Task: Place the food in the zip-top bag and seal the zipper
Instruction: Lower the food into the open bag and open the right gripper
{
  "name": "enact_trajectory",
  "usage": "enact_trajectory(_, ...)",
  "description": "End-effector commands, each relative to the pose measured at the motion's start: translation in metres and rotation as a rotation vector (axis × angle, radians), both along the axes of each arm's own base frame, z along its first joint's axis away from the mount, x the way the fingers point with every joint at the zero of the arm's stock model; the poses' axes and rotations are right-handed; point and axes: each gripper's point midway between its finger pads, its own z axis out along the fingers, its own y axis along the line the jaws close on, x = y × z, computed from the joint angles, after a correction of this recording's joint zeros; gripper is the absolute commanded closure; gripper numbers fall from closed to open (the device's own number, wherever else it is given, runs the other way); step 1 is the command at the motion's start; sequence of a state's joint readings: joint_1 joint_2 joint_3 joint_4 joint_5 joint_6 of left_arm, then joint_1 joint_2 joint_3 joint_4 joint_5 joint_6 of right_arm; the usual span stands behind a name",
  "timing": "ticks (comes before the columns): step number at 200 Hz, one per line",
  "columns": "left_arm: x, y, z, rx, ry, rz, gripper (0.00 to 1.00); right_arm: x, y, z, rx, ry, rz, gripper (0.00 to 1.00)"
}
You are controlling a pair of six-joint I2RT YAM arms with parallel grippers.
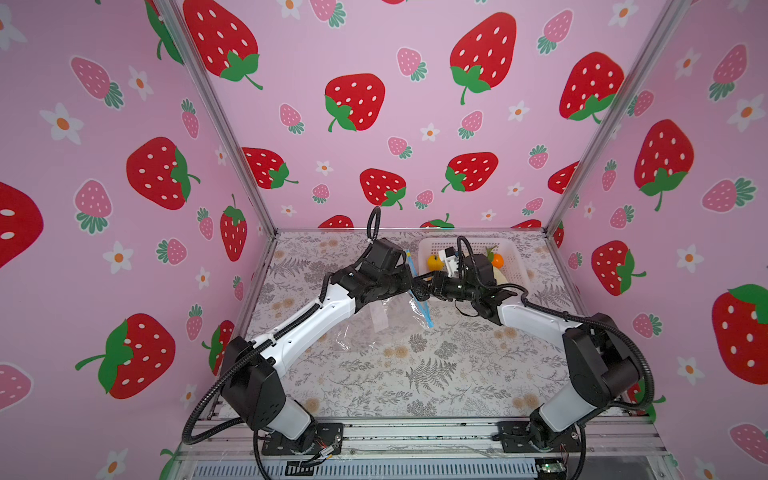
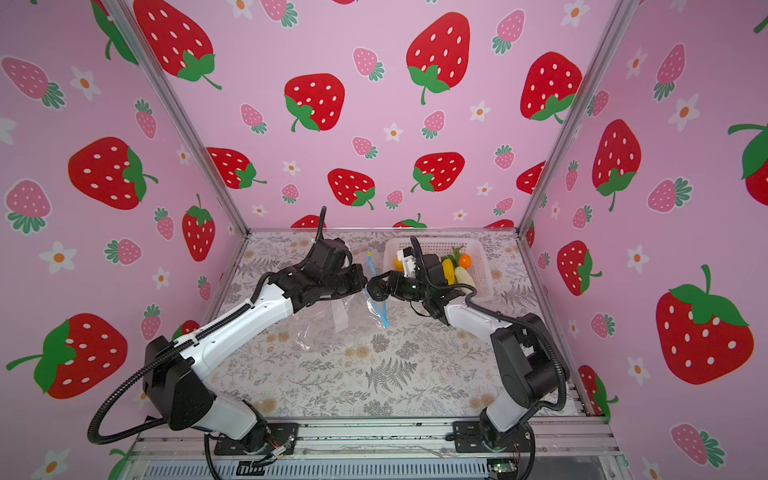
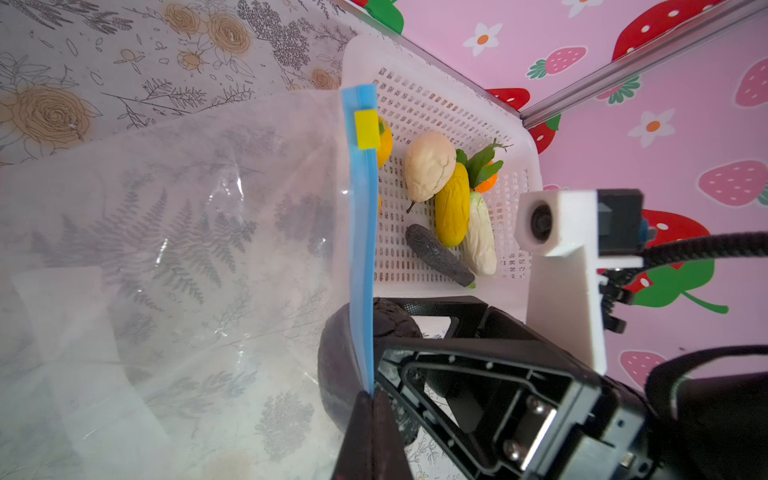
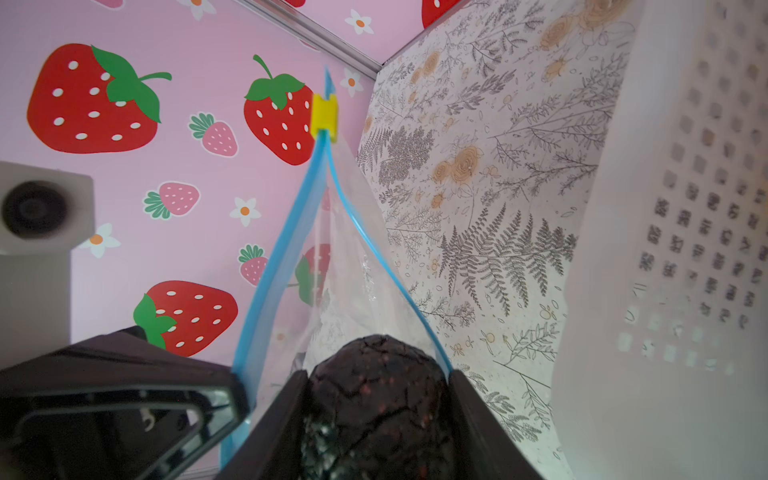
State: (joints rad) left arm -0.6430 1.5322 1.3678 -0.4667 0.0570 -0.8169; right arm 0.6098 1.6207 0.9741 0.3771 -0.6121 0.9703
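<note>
In both top views my left hand (image 1: 410,286) and my right hand (image 1: 424,293) come close together just beside the white basket (image 1: 517,266). The zip-top bag (image 1: 365,328) lies on the flowered surface (image 1: 415,374) beside the basket, and its edge with the blue zipper (image 1: 427,313) is raised on the basket side. More food (image 1: 434,262) sits inside the basket, yellow and orange among it.

In the left wrist view my left hand is closed and pinches one lip of the zipper. The strip stands on edge in front of the basket, with the yellow slider (image 3: 365,129) at the end away from my fingers. The food in the basket behind it is cream, yellow, white, dark grey and orange with green leaves.

In the right wrist view my right hand is clamped around a dark round food piece (image 4: 374,399). The piece sits between the zipper's two parted lips at the bag's mouth. The basket's perforated wall is close alongside.
</note>
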Motion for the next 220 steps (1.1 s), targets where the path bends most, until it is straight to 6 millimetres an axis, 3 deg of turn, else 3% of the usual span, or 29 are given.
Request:
enact_trajectory(1, 0.005, -0.002, 0.014, -0.035, -0.031, 0.01, 1.0, -0.006, 0.008, 0.042, 0.054, -0.083, 0.036, 0.58)
enact_trajectory(53, 0.005, -0.002, 0.018, -0.037, -0.032, 0.009, 1.0, -0.012, 0.021, 0.023, 0.032, -0.051, 0.073, 0.58)
enact_trajectory(129, 0.002, 0.0, 0.025, -0.038, -0.038, 0.012, 1.0, -0.01, 0.021, -0.004, -0.015, -0.008, 0.07, 0.57)
enact_trajectory(220, 0.001, 0.002, 0.023, -0.036, -0.038, 0.012, 1.0, -0.007, 0.019, -0.011, -0.049, -0.007, 0.057, 0.4)
